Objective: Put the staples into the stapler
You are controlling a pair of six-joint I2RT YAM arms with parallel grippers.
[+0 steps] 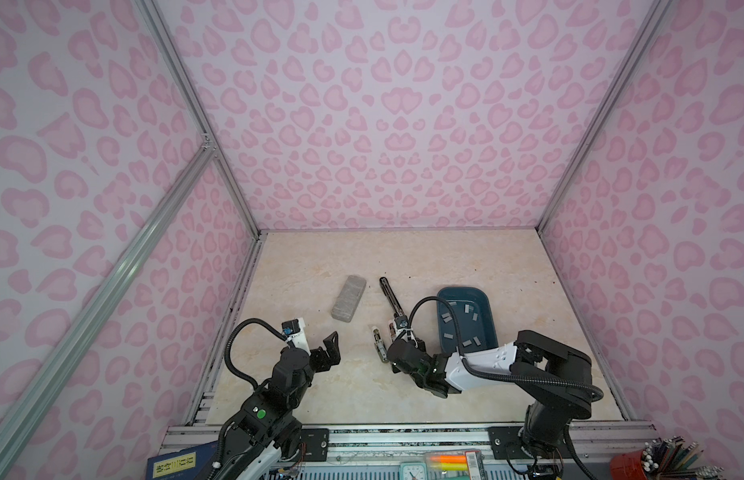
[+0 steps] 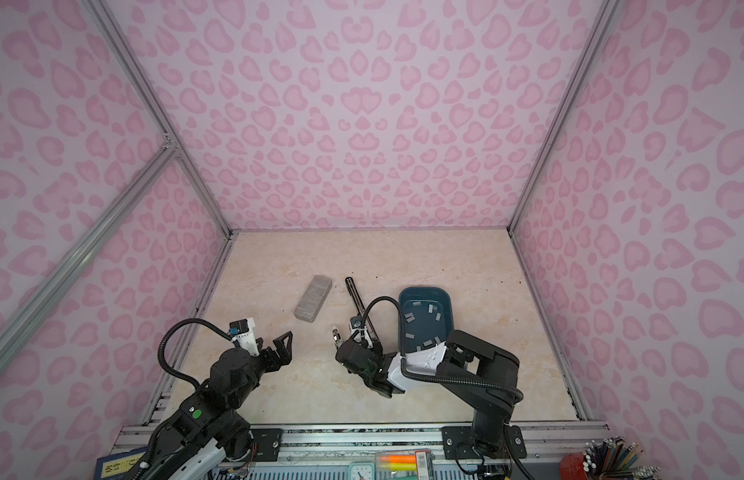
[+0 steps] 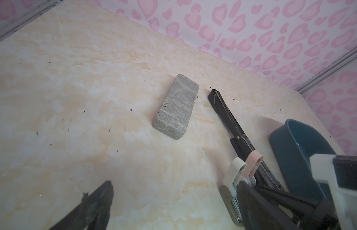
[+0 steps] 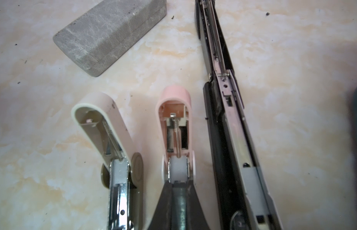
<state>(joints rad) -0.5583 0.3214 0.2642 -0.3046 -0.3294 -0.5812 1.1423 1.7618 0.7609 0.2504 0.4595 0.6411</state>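
Right wrist view shows the right hand (image 4: 178,186) pinched shut on a staple strip (image 4: 179,207) over the open channel of the pink stapler (image 4: 174,111), so it should lower the strip level with the rails, while the left hand (image 1: 320,349) gapes empty and other staples (image 1: 470,308) lie in the tray (image 1: 461,289).

I work in a robot lab test booth: pink-patterned walls (image 1: 383,124) on aluminium framing (image 1: 191,95) enclose my marbled surface (image 1: 341,386), with a mounting rail (image 1: 403,434) along its near edge.
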